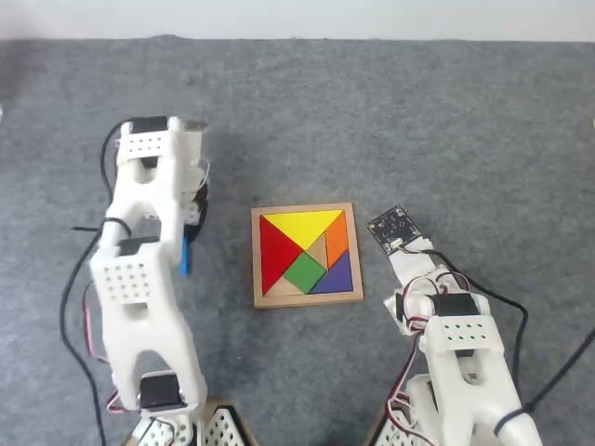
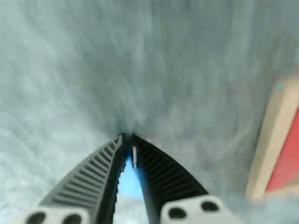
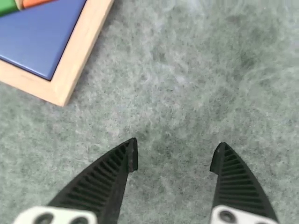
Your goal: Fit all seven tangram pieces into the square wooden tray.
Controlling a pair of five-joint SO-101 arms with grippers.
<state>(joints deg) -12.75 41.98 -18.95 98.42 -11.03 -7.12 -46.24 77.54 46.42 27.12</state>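
In the left pincer (image 2: 127, 138) hides a blue piece (image 2: 128, 179).

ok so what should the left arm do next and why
Probably swing the left gripper, shut on a small light blue piece, over to the square wooden tray: wood-coloured gaps seem to show beside the green square piece, and the right gripper is open.
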